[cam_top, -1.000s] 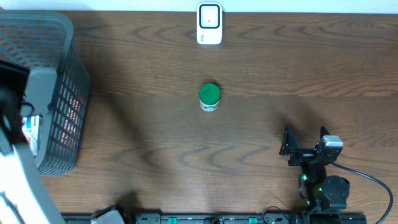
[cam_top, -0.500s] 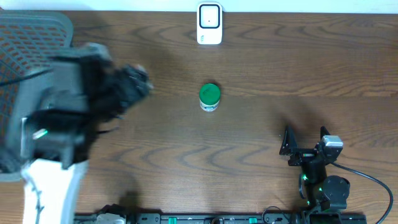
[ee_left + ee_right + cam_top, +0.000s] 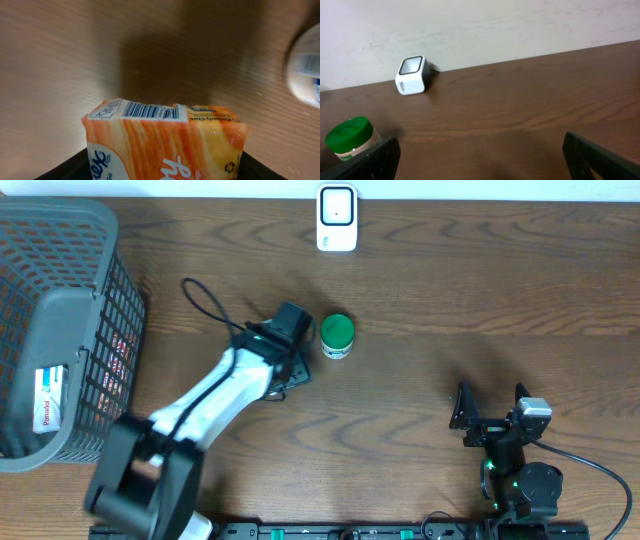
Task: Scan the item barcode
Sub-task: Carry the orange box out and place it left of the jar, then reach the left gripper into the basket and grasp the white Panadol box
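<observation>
Holding orange-patterned soft tissue pack [image 3: 165,142] in my left gripper [image 3: 288,345], barcode [image 3: 150,110] exposed; white boxy scanner [image 3: 337,218] stood far beyond, scan not yet done. Right gripper [image 3: 491,402] gaped wide, empty.

A green-lidded jar [image 3: 337,335] stood just right of the left gripper [image 3: 292,330] and its held tissue pack [image 3: 165,140], blocking that side. Ahead, open table [image 3: 250,260] ran to the scanner [image 3: 337,218]. The basket [image 3: 70,330] walled its far left.
</observation>
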Motion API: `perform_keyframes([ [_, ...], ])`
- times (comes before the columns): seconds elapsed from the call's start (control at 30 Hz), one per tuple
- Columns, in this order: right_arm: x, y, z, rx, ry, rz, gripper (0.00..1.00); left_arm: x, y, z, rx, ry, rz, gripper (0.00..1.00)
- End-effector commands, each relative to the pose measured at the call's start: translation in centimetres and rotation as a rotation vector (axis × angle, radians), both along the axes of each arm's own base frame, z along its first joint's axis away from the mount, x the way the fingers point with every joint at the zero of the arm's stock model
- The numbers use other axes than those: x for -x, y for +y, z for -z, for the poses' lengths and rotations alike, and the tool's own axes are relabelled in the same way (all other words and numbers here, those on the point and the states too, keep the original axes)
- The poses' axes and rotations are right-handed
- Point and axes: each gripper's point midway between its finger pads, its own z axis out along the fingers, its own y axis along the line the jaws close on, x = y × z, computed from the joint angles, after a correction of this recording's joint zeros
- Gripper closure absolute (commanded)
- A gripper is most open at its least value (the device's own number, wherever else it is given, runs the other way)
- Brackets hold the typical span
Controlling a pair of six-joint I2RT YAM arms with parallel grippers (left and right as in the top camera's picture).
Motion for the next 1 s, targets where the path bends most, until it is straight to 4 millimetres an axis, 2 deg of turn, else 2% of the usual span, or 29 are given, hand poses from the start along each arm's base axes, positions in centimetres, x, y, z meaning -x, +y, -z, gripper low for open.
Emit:
perform_keyframes([
  [0.0,0.0,0.0,0.0,0.015,-0.004,0.003,0.01,-0.7,-0.5,1.4,-0.003,-0.002,-0.016,0.31],
  [0.17,0.0,0.0,0.0,0.015,-0.004,0.003,0.01,-1.7,-1.5,1.9,0.038,-0.025,-0.010,0.30],
  [0.2,0.0,0.0,0.0,0.015,-0.004,0.003,0.01,-1.8,-1.5,1.7,0.041,-0.032,-0.010,0.25],
  [0.23,0.0,0.0,0.0,0.015,-0.004,0.003,0.01,-1.8,-1.5,1.7,0.038,-0.035,-0.011,0.11],
  [0.27,0.0,0.0,0.0,0.015,-0.004,0.003,0.01,-1.7,-1.2,1.5,0.025,-0.036,-0.014,0.04],
  [0.33,0.0,0.0,0.0,0.015,-0.004,0.003,0.01,-1.4,-0.2,0.8,-0.016,-0.040,-0.023,0.02],
  [0.4,0.0,0.0,0.0,0.015,-0.004,0.003,0.01,-0.8,1.0,-1.3,-0.064,-0.049,-0.032,0.02],
  [0.47,0.0,0.0,0.0,0.015,-0.004,0.003,0.01,-0.4,1.5,-4.5,-0.068,-0.086,-0.007,0.01],
  [0.53,0.0,0.0,0.0,0.015,-0.004,0.003,0.01,-0.3,1.6,-9.2,-0.041,-0.168,0.038,0.02],
  [0.57,0.0,0.0,0.0,0.015,-0.004,0.003,0.01,-0.3,1.6,-12.1,-0.023,-0.234,0.061,0.02],
  [0.67,0.0,0.0,0.0,0.015,-0.004,0.003,0.01,-0.7,2.3,-22.7,0.049,-0.520,0.113,0.01],
  [0.73,0.0,0.0,0.0,0.015,-0.004,0.003,0.01,-0.3,3.9,-29.2,0.079,-0.695,0.103,0.01],
  [0.77,0.0,0.0,0.0,0.015,-0.004,0.003,0.01,0.1,5.8,-32.8,0.077,-0.790,0.074,0.01],
  [0.83,0.0,0.0,0.0,0.015,-0.004,0.003,0.01,0.7,9.7,-36.3,0.028,-0.880,-0.036,0.01],
  [0.9,0.0,0.0,0.0,0.015,-0.004,0.003,0.01,1.6,14.9,-38.1,-0.073,-0.914,-0.202,0.00],
  [0.97,0.0,0.0,0.0,0.015,-0.004,0.003,0.01,2.5,19.8,-38.2,-0.172,-0.889,-0.349,0.02],
])
